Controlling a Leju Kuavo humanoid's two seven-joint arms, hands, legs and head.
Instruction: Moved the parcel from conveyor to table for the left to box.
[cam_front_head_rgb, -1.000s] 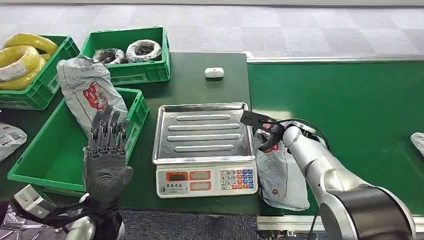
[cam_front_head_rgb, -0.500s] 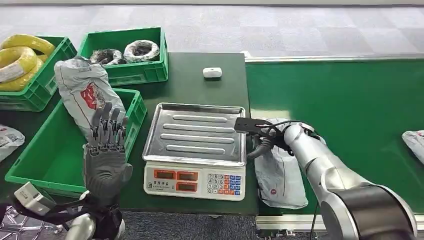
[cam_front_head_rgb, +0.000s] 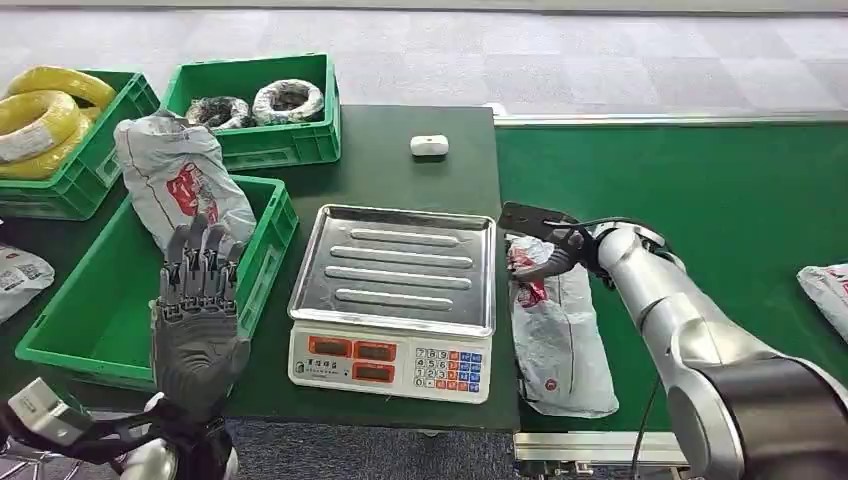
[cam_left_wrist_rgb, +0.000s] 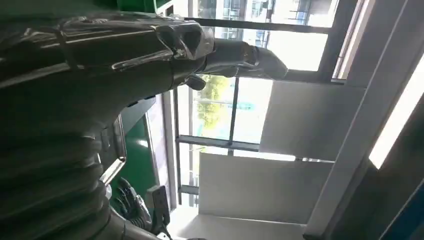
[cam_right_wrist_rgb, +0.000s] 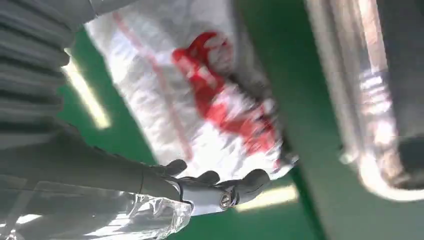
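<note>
Head view: a grey plastic parcel (cam_front_head_rgb: 558, 335), crinkled and soft, with a red printed logo near its upper end, lies flat at the seam where the dark green table (cam_front_head_rgb: 400, 165) meets the brighter green conveyor (cam_front_head_rgb: 700, 190), just beside the scale (cam_front_head_rgb: 392, 300). The right hand (cam_front_head_rgb: 548, 258), on a smooth silver arm, is moving over the parcel's upper end; whether its dark fingers clamp the plastic I cannot tell. In the right wrist view the fingers (cam_right_wrist_rgb: 210, 187) lie slightly bent and apart along the parcel's edge. The left hand (cam_front_head_rgb: 200, 310), grey with ribbed dark fingers, stands upright, fingers straight, side by side and holding nothing, in front of a green plastic crate (cam_front_head_rgb: 100, 320). A second grey bag (cam_front_head_rgb: 180, 185) with a red logo leans over that crate's rim. The scale has a ridged steel tray, red displays and coloured keys; its writing is too small to read.
</note>
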